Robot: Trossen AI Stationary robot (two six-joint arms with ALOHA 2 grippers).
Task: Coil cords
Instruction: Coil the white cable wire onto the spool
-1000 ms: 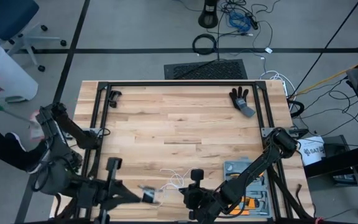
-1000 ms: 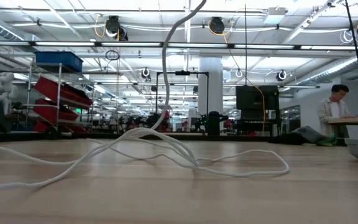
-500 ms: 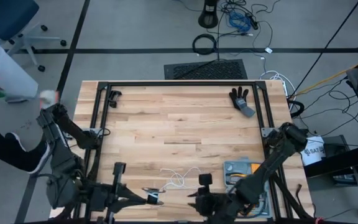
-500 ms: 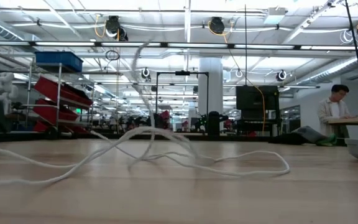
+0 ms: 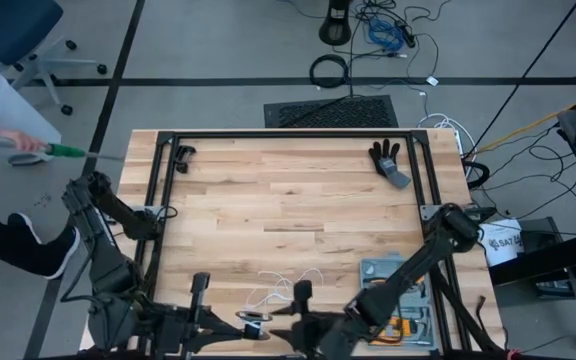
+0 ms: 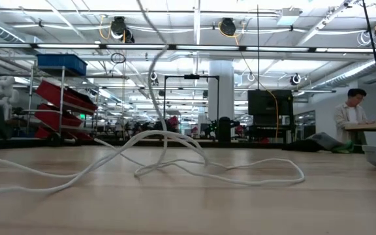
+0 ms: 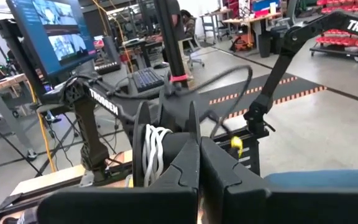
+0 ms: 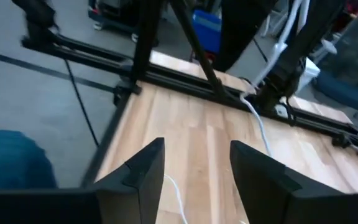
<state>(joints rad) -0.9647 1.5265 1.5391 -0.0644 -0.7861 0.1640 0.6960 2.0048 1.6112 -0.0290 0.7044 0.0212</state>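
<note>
Cord half-wound, near edge of table

The reel (image 7: 156, 152) is clamped in the left gripper (image 5: 251, 320), shut on it (white turns visible); loose cord (image 5: 286, 285) is strewn at the table (image 5: 288, 190) near edge. The right gripper (image 5: 286, 327) is parted, empty. Risk: slack loops may be snagged or tangled.

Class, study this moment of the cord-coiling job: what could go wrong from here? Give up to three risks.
1. The left tool is shut on the reel, but the white cord lies in crossing loops on the table; pulling may knot it.
2. The right tool is open, holding nothing, so the slack goes unguided.
3. Both tools sit close together and could collide.
</note>
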